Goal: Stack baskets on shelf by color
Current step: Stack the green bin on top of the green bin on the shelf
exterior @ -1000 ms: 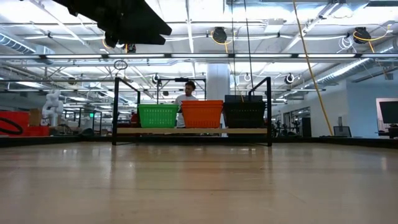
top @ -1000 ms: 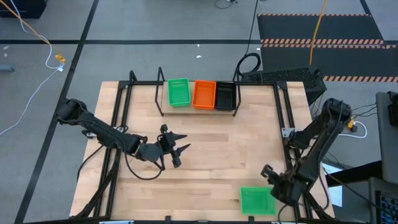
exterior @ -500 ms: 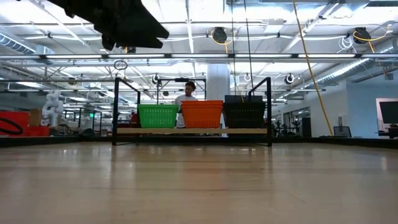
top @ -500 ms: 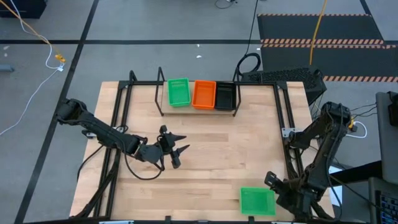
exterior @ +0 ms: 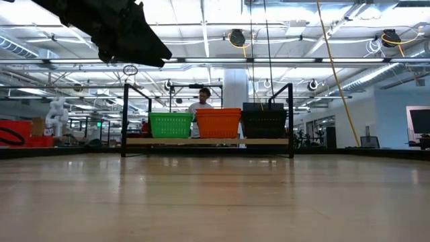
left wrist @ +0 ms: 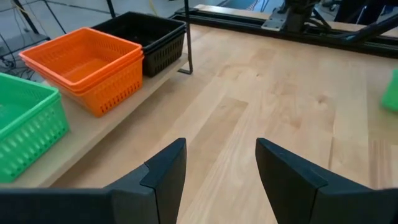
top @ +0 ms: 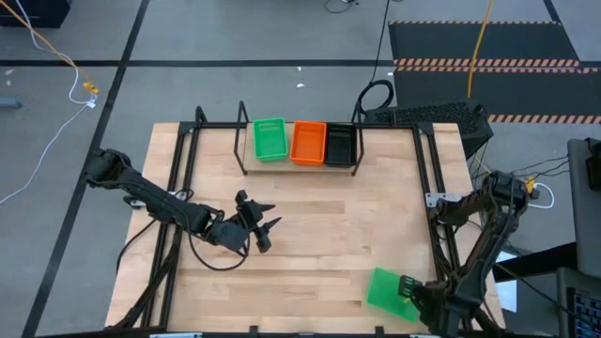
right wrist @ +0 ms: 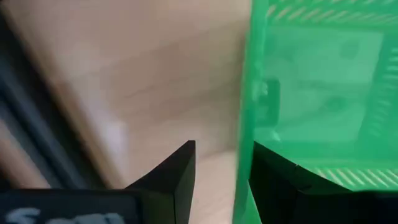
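Observation:
A loose green basket (top: 385, 289) sits near the table's near right corner, turned askew, and fills the right wrist view (right wrist: 317, 93). My right gripper (top: 406, 285) (right wrist: 222, 149) is at its right end, part open around its wall. The shelf (top: 246, 150) (exterior: 207, 142) stands at the far edge. It carries a green stack (top: 269, 139), an orange stack (top: 308, 143) and a black stack (top: 340, 145), resting on their bottoms. My left gripper (top: 273, 215) (left wrist: 221, 146) hovers open over the table's left middle, pointing toward the table's right side. My right gripper is astride the green basket's right end wall (right wrist: 244, 112), not yet holding it. One finger (right wrist: 277, 180) is inside the basket and the other (right wrist: 180, 171) outside, coming from above and the right. Whether the basket's far end rests on the table, I cannot tell.
The black table frame's rails (top: 434, 202) run along the left and right sides; the right arm's base stands by the right rail. Bare wood lies between the shelf and the near edge (top: 338, 216). A person (exterior: 203, 101) stands in the room behind the shelf.
My right gripper has drawn back toward the near right corner while on the green basket. The basket has turned about from square to askew. My left gripper has drifted slightly toward the table's left.

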You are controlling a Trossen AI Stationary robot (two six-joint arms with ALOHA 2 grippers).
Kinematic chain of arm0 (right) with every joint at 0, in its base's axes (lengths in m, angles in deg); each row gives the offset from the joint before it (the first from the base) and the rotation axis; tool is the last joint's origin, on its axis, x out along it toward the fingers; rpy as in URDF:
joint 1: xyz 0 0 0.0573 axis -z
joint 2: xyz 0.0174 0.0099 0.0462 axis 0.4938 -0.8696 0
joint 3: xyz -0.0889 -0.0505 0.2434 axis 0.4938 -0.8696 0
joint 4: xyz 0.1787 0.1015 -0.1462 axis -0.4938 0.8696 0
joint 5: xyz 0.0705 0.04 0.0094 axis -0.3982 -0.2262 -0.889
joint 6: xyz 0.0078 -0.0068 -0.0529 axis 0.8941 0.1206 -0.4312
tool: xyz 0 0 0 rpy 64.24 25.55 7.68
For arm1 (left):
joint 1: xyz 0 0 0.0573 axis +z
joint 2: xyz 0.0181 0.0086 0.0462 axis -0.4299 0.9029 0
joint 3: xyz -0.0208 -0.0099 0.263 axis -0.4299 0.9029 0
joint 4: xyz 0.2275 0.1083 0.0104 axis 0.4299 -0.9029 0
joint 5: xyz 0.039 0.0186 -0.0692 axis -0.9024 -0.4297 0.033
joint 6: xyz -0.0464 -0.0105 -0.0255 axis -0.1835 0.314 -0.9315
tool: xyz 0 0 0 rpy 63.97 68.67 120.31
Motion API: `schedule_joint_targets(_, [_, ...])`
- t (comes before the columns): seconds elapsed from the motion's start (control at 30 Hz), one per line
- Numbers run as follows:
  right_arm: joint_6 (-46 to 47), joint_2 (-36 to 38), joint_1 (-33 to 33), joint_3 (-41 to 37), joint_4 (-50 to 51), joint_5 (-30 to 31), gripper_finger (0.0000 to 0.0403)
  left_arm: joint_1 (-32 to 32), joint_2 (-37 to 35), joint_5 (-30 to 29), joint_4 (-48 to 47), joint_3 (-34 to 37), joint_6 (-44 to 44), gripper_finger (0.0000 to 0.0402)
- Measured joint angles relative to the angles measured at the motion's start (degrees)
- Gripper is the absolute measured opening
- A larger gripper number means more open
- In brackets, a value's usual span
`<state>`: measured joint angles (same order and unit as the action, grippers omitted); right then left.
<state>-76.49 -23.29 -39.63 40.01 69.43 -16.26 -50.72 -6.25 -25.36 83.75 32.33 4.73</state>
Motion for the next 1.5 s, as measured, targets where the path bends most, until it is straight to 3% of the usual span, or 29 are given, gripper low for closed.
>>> schedule_joint_targets(0.13, [-0.55, 0.25, 0.33, 0.10, -2.64, 6.92, 0.0112, 0.00, 0.00, -0.02, -0.14, 0.00, -0.61, 0.0195])
schedule_joint_targets(0.3, [-4.47, 1.19, 5.72, 0.08, -5.01, 12.07, 0.0018, 0.24, 0.00, -0.72, -0.14, 0.00, -0.15, 0.0195])
schedule_joint_targets(0.43, [-6.36, 2.03, 16.32, 0.08, -11.27, 13.76, 0.0008, 1.60, -0.22, -2.43, -0.14, 0.00, 2.90, 0.0195])
schedule_joint_targets(0.57, [-18.34, 3.88, 30.07, 0.08, -21.49, 13.15, 0.0005, 4.50, -1.45, -2.56, -0.17, -0.02, 5.94, 0.0195])
schedule_joint_targets(0.67, [-24.98, 5.27, 40.53, 1.48, -32.18, 10.06, 0.0004, 6.35, -3.91, -5.89, -0.58, -0.07, 7.16, 0.0195])
schedule_joint_targets(0.77, [-24.43, 5.37, 50.76, 7.83, -32.11, 5.37, 0.0003, 6.51, -8.83, -10.25, -2.24, -0.87, 7.63, 0.0195])
schedule_joint_targets(0.93, [-22.06, 0.54, 64.31, 24.92, -23.44, 5.48, 0.0002, 5.50, -20.59, -16.93, -2.73, -2.82, 18.36, 0.0195])
schedule_joint_targets(1.2, [-18.21, -18.33, 80.80, 54.66, -9.53, -0.32, 0.0001, 10.69, -32.14, -17.33, -2.03, -3.50, 33.12, 0.0195])
schedule_joint_targets(1.33, [-19.36, -27.49, 83.93, 60.52, -8.08, -1.76, 0.0001, 14.58, -31.66, -16.97, -2.21, -3.50, 38.86, 0.0195])
schedule_joint_targets(1.5, [-21.05, -32.13, 85.27, 61.34, -11.92, 0.81, 0.0002, 18.92, -30.81, -16.40, -4.73, -3.50, 39.88, 0.0195])
